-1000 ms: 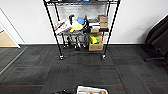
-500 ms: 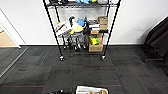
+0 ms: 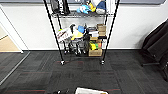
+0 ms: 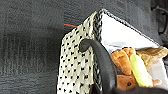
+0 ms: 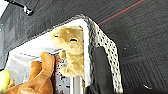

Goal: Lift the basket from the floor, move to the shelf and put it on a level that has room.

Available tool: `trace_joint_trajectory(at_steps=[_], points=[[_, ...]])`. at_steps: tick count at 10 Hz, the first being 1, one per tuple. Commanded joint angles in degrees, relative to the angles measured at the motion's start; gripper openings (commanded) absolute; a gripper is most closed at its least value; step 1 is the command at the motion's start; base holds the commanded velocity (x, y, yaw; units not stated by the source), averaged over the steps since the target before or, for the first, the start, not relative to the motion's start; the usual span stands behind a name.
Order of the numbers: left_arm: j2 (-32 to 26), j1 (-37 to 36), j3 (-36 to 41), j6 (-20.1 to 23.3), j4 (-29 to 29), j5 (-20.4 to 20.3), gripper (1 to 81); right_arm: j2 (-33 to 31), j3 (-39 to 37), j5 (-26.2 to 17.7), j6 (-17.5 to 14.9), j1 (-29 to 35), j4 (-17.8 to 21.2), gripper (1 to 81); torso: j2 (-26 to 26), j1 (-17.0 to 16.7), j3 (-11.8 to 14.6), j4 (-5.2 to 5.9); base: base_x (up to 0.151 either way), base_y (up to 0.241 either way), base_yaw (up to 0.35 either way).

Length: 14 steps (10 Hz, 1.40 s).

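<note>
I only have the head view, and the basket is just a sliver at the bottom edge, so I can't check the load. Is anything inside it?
Observer: Yes. The right wrist view shows a tan plush animal leaning against the inner wall of the basket.
Operator: Anything else?
Observer: The left wrist view shows an orange-brown plush with a yellow-green piece lying across it.
Operator: Can you see a handle?
Observer: No, the dark curved thing at the woven side is a gripper finger.

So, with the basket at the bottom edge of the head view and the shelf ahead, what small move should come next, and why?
Probably drive straight ahead toward the shelf. It stands across a stretch of floor from the robot, too far to place anything yet. The basket sits at the near edge of the head view, and both wrist views show its woven side close up, toys inside.
</note>
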Motion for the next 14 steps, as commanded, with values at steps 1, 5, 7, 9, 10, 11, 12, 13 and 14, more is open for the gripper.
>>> trace_joint_trajectory(at_steps=[1,5,7,9,10,11,12,13,14], points=[[-4.47,-6.86,2.51,-0.05,-3.11,1.62,1.0,-4.08,1.06,-1.24,0.47,5.62,1.10,1.0,5.43,-3.50,2.81,0.00,0.000,0.000,0.000],[-7.45,-6.42,6.56,-0.14,-3.90,-0.23,1.0,-6.45,4.23,0.25,0.47,5.71,1.10,1.0,13.57,-8.83,5.46,0.00,0.000,0.000,0.000],[-8.33,-6.77,6.82,-0.23,-5.04,-0.75,1.0,-7.16,4.84,0.17,0.64,7.90,1.28,1.0,17.35,-11.32,4.42,0.00,0.000,0.000,0.000],[-10.53,-6.77,9.72,-0.23,-7.50,-3.57,1.0,-7.25,6.51,-1.86,0.64,11.67,1.81,1.0,21.40,-13.94,4.68,0.00,0.000,0.000,0.000],[-11.84,-6.77,11.04,-0.23,-8.82,-5.14,1.0,-6.63,6.08,-5.71,0.73,13.70,1.54,1.0,23.39,-15.21,4.68,0.00,0.000,0.000,0.000],[-13.07,-6.77,12.17,-0.22,-9.43,-5.93,1.0,-6.10,5.72,-7.22,0.73,15.19,1.54,1.0,25.18,-16.37,4.68,0.00,0.000,0.000,0.000],[-14.38,-6.77,13.48,-0.23,-9.61,-6.99,1.0,-5.23,5.55,-8.52,0.64,16.25,1.45,1.0,27.13,-17.62,4.68,0.00,0.000,0.000,0.000],[-15.27,-6.77,14.28,-0.23,-9.70,-7.17,1.0,-4.44,5.46,-9.23,0.64,16.69,1.36,1.0,29.12,-18.90,4.68,0.00,0.000,0.000,0.000],[-16.15,-6.69,14.91,-0.23,-9.70,-7.17,1.0,-3.99,5.37,-9.15,0.64,16.52,1.54,1.0,31.26,-20.26,8.05,0.00,0.000,0.000,0.000]])
